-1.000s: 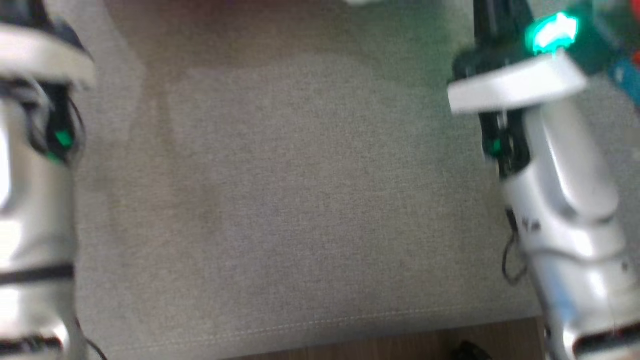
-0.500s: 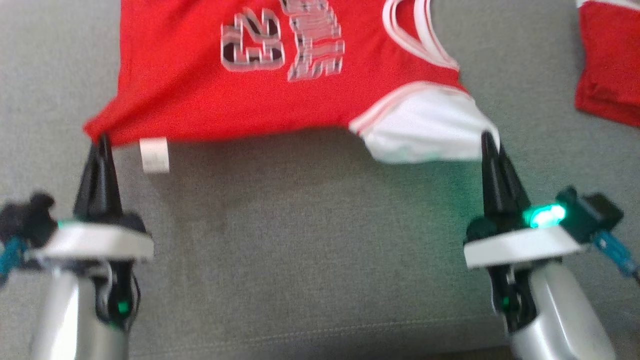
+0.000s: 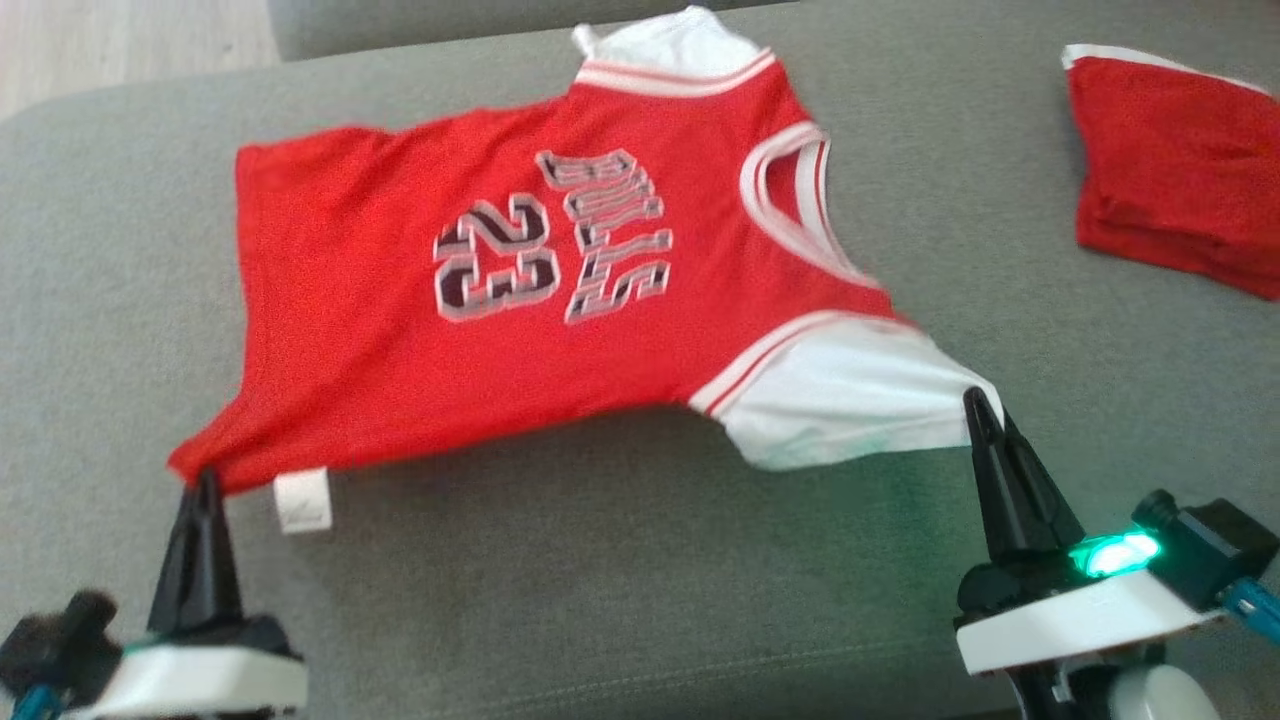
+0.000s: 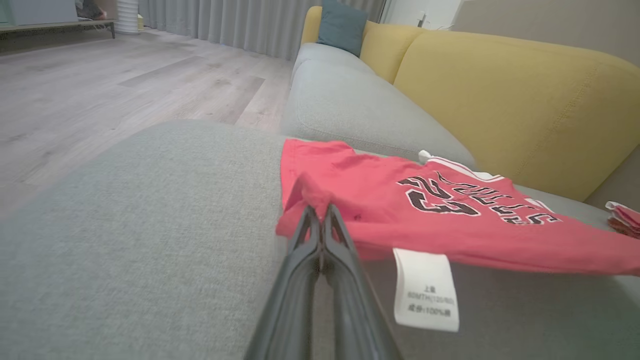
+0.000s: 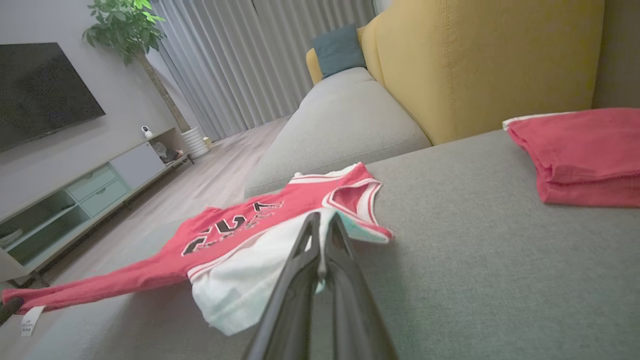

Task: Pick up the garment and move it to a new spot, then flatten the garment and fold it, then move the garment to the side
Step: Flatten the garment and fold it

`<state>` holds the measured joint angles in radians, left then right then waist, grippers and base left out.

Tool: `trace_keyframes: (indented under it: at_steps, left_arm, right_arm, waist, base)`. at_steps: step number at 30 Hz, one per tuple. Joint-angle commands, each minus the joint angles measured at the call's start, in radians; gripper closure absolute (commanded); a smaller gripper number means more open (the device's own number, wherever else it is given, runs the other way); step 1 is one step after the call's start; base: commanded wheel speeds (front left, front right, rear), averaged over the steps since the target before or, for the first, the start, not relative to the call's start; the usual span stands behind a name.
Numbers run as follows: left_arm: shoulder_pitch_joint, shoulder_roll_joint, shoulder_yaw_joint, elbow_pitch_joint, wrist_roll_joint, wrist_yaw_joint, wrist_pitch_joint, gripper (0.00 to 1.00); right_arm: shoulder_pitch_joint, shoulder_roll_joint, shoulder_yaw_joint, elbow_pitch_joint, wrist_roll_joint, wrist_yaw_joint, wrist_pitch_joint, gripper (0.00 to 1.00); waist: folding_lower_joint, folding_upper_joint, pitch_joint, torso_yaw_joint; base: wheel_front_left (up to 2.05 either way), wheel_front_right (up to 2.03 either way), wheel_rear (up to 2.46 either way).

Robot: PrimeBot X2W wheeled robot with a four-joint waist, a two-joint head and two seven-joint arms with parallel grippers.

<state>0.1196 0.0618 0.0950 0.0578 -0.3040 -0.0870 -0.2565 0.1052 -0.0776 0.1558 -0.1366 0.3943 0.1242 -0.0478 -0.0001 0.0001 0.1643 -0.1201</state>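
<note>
The red "BULLS 23" jersey (image 3: 400, 300) is stretched over the grey sofa seat (image 3: 620, 570), its near edge lifted and its far part resting on the cushion. My left gripper (image 3: 207, 478) is shut on the jersey's near hem corner (image 4: 305, 192), beside a white care label (image 4: 425, 290). At the near right, my right gripper (image 3: 978, 398) is shut on the jersey's white near sleeve. In the right wrist view the jersey (image 5: 235, 227) hangs from my right gripper (image 5: 320, 220) toward the left.
A plain red folded cloth (image 3: 1170, 170) lies on the seat at the far right. A yellow sofa back (image 4: 500, 100) rises behind the seat. Wooden floor (image 4: 100, 95) lies past the seat's left end, with a TV cabinet (image 5: 75, 200) beyond.
The grippers have drawn the jersey back toward me, so the whole jersey comes into view. Both grippers keep hold of its near edge, with the jersey still stretched between them.
</note>
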Motion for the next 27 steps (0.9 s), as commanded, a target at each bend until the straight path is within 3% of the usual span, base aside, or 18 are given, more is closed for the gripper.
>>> trace_keyframes:
  at_steps: [1,11,22,27]
  left_arm:
    - [0.006,0.005,0.046,-0.057,-0.011,0.010,-0.005,1.00]
    - [0.068,-0.003,-0.002,-0.123,-0.023,0.017,0.009,1.00]
    - [-0.015,-0.009,-0.048,0.085,-0.123,0.014,0.016,1.00]
    - [-0.098,-0.010,-0.045,0.160,-0.185,0.003,0.012,1.00]
  right_arm:
    - [-0.010,-0.011,0.021,-0.067,-0.007,0.007,0.014,1.00]
    - [0.035,0.000,0.038,-0.128,-0.003,0.007,0.067,1.00]
    - [-0.067,0.019,0.046,0.193,0.033,0.007,-0.011,1.00]
    - [-0.149,0.024,0.048,0.259,0.056,0.007,-0.065,1.00]
  waist:
    - [0.0001,-0.0001,-0.010,-0.012]
    - [0.0001,-0.0001,-0.026,-0.015]
    - [0.0001,-0.0001,-0.001,0.022]
    - [0.0001,-0.0001,0.016,0.038]
  base:
    - [0.00,0.00,0.00]
    - [0.00,0.00,0.00]
    - [0.00,0.00,0.00]
    - [0.00,0.00,0.00]
